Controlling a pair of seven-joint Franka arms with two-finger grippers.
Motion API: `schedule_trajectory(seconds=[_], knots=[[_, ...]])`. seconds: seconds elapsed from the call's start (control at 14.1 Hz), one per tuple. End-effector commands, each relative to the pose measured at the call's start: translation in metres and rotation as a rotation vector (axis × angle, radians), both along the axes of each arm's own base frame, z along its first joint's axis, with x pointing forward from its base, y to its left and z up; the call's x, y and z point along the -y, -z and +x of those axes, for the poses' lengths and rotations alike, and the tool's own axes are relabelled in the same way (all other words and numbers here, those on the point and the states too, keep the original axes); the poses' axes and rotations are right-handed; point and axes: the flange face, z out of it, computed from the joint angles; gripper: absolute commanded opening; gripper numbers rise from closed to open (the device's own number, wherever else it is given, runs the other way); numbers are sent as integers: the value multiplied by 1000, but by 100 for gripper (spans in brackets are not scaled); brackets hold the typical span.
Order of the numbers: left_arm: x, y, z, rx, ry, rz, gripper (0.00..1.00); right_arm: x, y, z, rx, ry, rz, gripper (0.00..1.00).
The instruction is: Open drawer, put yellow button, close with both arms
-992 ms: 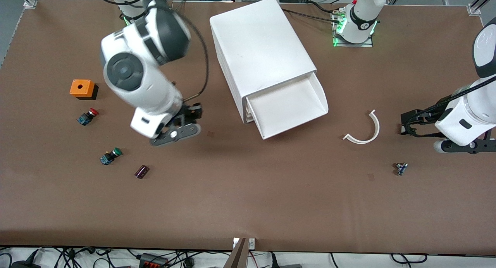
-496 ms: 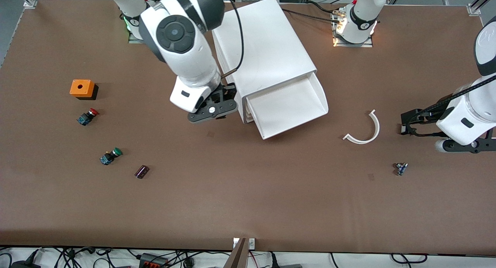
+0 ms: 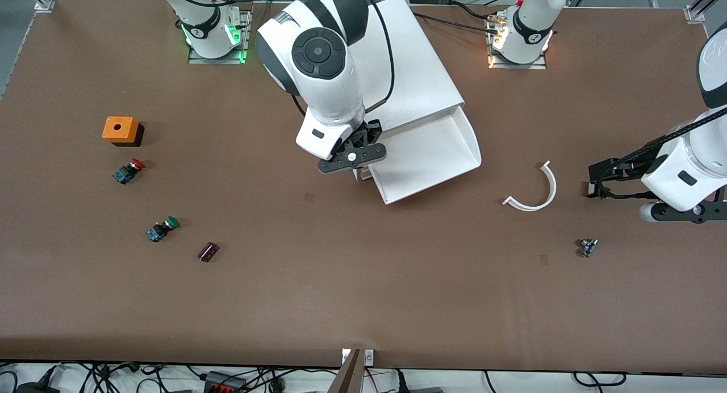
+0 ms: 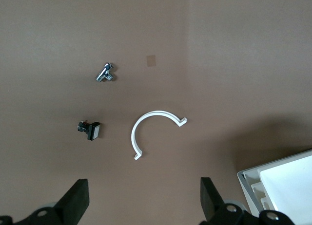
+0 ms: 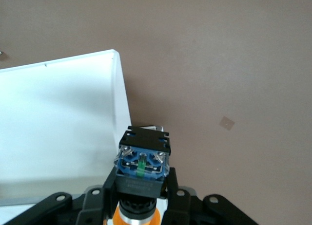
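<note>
A: Where does it stand?

B: The drawer (image 3: 427,154) is pulled out of the cabinet (image 3: 381,69). The right gripper (image 3: 353,158), clenched on the yellow button (image 5: 139,162), hangs over the drawer's side wall at the right arm's end.

A: Next?

B: Probably carry it inward past that wall, then release; the tray has open room. The left gripper (image 4: 142,201) waits, jaws released, over bare table near the white arc (image 3: 534,189).
</note>
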Motion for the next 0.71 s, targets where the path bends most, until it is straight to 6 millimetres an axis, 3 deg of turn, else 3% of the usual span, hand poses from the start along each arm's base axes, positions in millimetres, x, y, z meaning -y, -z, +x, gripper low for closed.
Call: schedule_trajectory(seconds=[0.0, 0.64], knots=[[0, -9, -4, 6, -12, -16, 100, -14, -6, -7, -9, 21, 20, 0], [1, -10, -4, 7, -12, -21, 100, -53, 5, -19, 47, 37, 82, 0]])
